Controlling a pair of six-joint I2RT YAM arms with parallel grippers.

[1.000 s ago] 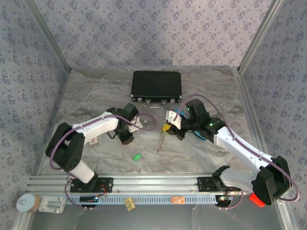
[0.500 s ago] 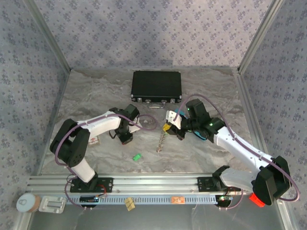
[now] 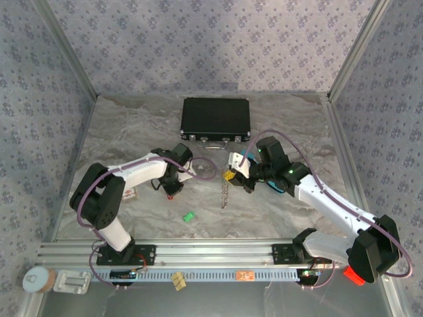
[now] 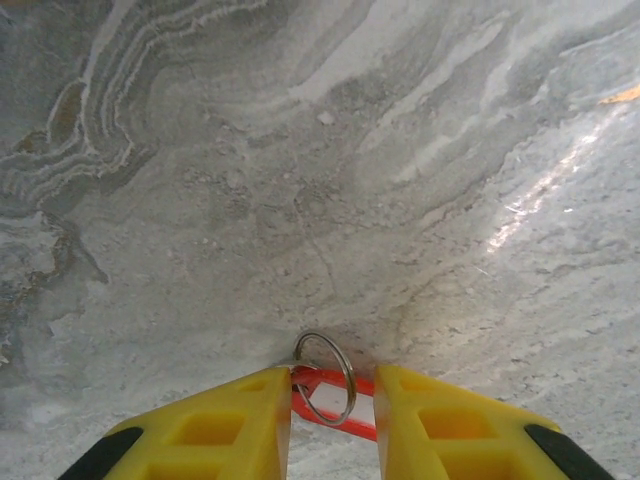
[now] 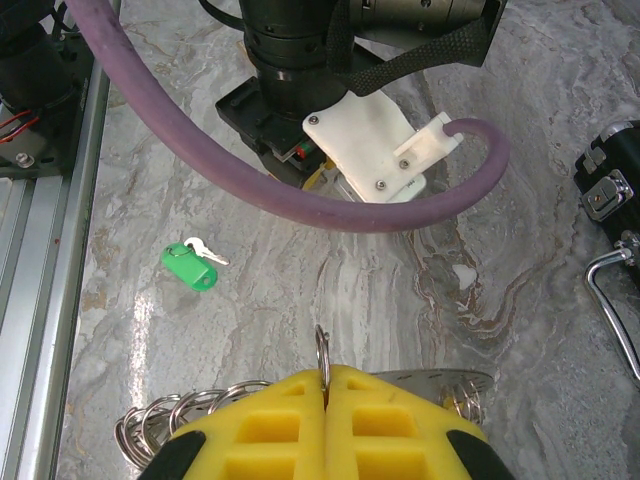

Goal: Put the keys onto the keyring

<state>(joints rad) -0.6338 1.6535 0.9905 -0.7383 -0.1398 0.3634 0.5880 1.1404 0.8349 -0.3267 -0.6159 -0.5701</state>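
Note:
In the left wrist view a red key (image 4: 340, 418) lies on the marble with its small split ring (image 4: 326, 377) standing up. My left gripper (image 4: 333, 388) is down over it, jaws apart, the left finger touching the ring, the right one clear. From above, that gripper (image 3: 173, 191) sits left of centre. My right gripper (image 5: 325, 380) is shut on one loop (image 5: 322, 352) of the keyring (image 5: 440, 381), a metal strip with several rings (image 3: 225, 193) that hangs below the gripper. A green key (image 5: 190, 267) lies loose on the table (image 3: 189, 216).
A black case (image 3: 216, 119) stands at the back, its metal handle (image 5: 612, 300) near my right gripper. The left arm's wrist and purple cable (image 5: 330, 200) cross close in front of the right gripper. The aluminium rail (image 3: 211, 254) runs along the near edge.
The left gripper's jaws have narrowed around the red key and its ring. The left arm's elbow has shifted a little. The hanging keyring has swung slightly.

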